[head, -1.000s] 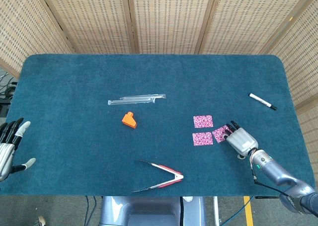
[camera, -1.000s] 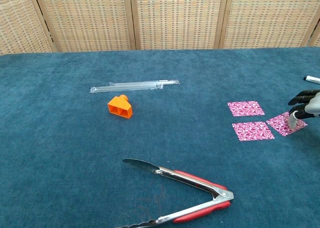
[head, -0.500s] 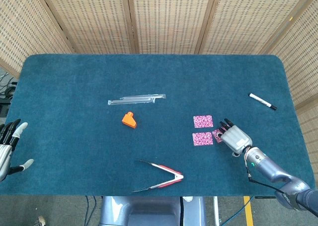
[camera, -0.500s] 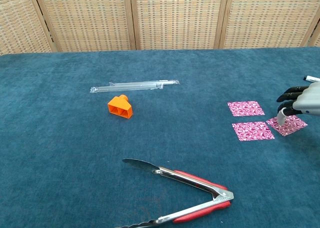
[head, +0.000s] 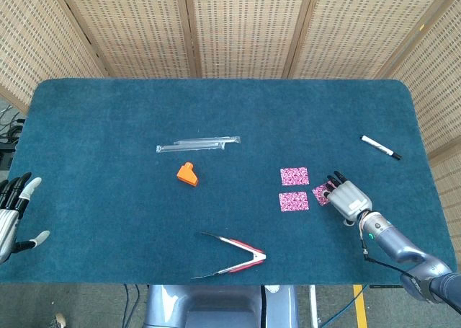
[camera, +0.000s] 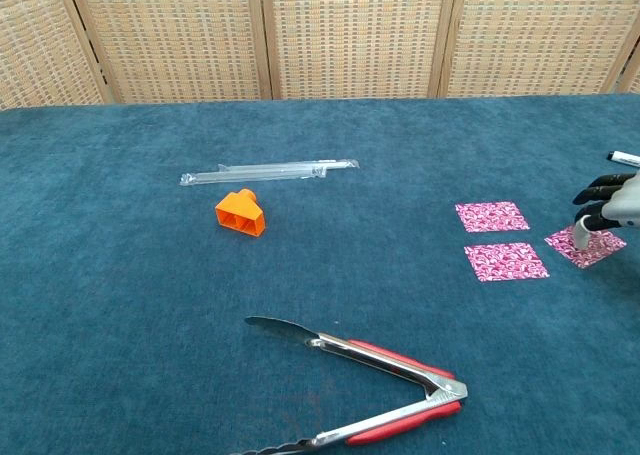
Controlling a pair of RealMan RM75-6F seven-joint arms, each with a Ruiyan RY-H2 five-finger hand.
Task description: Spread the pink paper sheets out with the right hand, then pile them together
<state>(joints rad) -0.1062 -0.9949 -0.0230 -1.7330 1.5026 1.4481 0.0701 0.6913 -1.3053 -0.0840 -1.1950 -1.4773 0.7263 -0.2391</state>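
Right hand (head: 348, 198) rests fingers spread on the rightmost pink sheet (camera: 584, 247), two more sheets (head: 294, 176) beside it; left hand (head: 13, 216) hangs open, empty, off the surface (head: 108, 220).

Blue carpeted table (head: 108, 104) backed by woven-panel screens (head: 238, 25). Left of centre, a clear plastic sleeve (head: 198, 143) lies lengthwise; an orange block (head: 187, 174) sits just nearer. At the near edge, red-handled metal tongs (head: 232, 256) lie open toward the left. A black-and-white marker (head: 380, 147) lies far right.
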